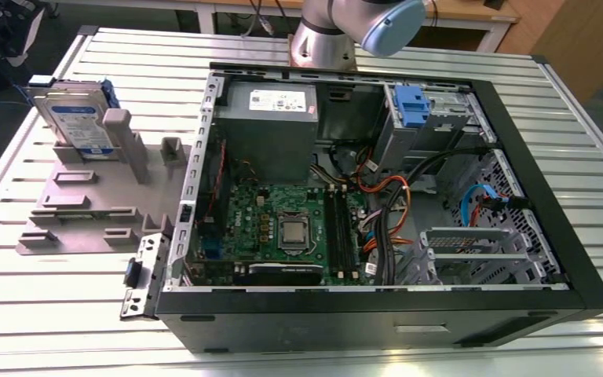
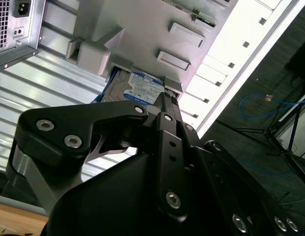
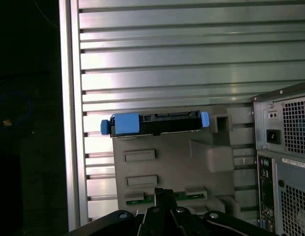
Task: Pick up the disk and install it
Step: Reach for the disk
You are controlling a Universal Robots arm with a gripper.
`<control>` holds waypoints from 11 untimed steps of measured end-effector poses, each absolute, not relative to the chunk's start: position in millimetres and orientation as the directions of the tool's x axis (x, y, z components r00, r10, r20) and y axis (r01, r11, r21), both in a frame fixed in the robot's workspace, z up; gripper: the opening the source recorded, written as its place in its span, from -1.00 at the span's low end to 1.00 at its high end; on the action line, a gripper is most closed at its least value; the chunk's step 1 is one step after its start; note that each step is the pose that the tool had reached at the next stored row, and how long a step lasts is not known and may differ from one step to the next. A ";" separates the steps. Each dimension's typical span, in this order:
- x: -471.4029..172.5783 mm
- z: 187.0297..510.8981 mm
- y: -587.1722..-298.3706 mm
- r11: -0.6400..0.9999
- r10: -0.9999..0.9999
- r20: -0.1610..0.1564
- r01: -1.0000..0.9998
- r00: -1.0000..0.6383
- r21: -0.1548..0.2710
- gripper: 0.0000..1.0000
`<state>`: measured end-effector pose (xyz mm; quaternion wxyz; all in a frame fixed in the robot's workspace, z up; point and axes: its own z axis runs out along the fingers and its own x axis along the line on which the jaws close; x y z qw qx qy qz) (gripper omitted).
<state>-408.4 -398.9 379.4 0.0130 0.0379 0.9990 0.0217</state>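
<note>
Slatted metal desk [image 1: 60, 314] carries an open computer case [image 1: 385, 318] lying on its side. The motherboard [image 1: 280, 228] and power supply [image 1: 270, 126] are exposed.

A grey slotted stand [image 1: 82, 204] sits just beside the case, on the exterior view's left. The disk [image 1: 74, 118] stands on edge in the stand's far slot, leaning slightly, with its white-and-blue label facing the camera. Blue rails run along its edges. It is not yet in the case. A blue plastic piece [image 1: 411, 106] sits in the drive bay at the case's far corner, well apart from the disk.

The arm [image 1: 333, 35] rises from the far edge of the desk, behind the case.

In the first wrist view the disk [image 3: 162, 124] is seen edge-on, seated in the stand [image 3: 167, 167], with the back panel of the case [image 3: 285, 162] to one side. The tool [image 3: 162, 193] hangs above the stand, closed on itself and holding nothing, clear of the disk.

In the second wrist view the black tool [image 2: 164, 101] fills the foreground. Beyond its tip are the disk's label [image 2: 142, 90] and the stand [image 2: 142, 29].
</note>
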 end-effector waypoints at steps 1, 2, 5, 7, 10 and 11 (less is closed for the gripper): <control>-409.0 379.4 -398.9 0.996 0.076 -0.024 0.075 -0.997 0.044 -0.79; -409.6 379.2 -399.0 0.996 0.076 -0.025 0.075 -0.997 0.044 -0.79; -411.4 379.2 -398.9 0.996 0.076 -0.024 0.075 -0.997 0.044 -0.79; -412.6 379.2 -398.9 0.996 0.076 -0.024 0.075 -0.997 0.044 -0.79; -414.6 379.1 -398.9 0.996 0.076 -0.024 0.075 -0.997 0.044 -0.79; -415.3 379.1 -398.9 0.996 0.076 -0.024 0.075 -0.997 0.044 -0.79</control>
